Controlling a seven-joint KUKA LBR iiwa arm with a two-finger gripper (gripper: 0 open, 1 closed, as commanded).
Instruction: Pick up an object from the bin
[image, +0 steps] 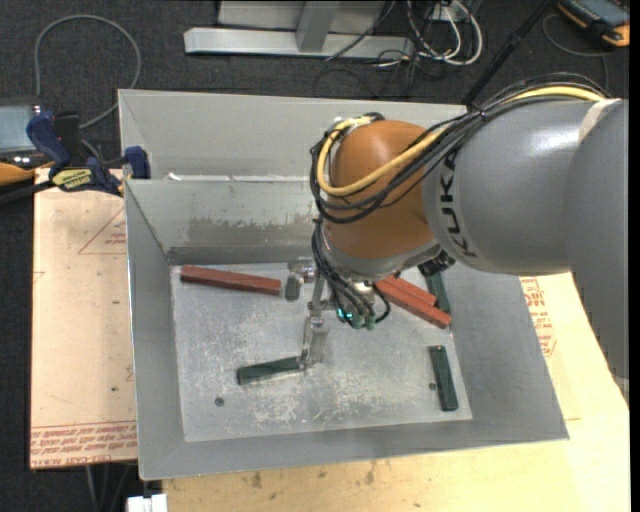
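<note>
The grey metal bin (148, 300) stood in the middle of the frame, its floor scuffed and dusted with pale scratches and specks, and its back wall streaked the same way. Around it was a dark floor (150, 45), with a tangle of cables (440, 40) and a flat grey metal base (260, 40) along the upper edge.

The arm (530, 190) came in from the right, its orange cover (375, 190) looped with yellow and black leads. The gripper (311, 352) was low over the bin floor just below centre, at the right end of a dark green stick (262, 373) that lay flat, nearly level. Whether the gripper was wide or narrow could not be told.

A red-brown stick (230, 281) lay at the upper left of the floor. Another red stick (420, 302) slanted out from under the arm. A second dark green stick (443, 378) lay at the lower right, just below the end of that red stick.
</note>
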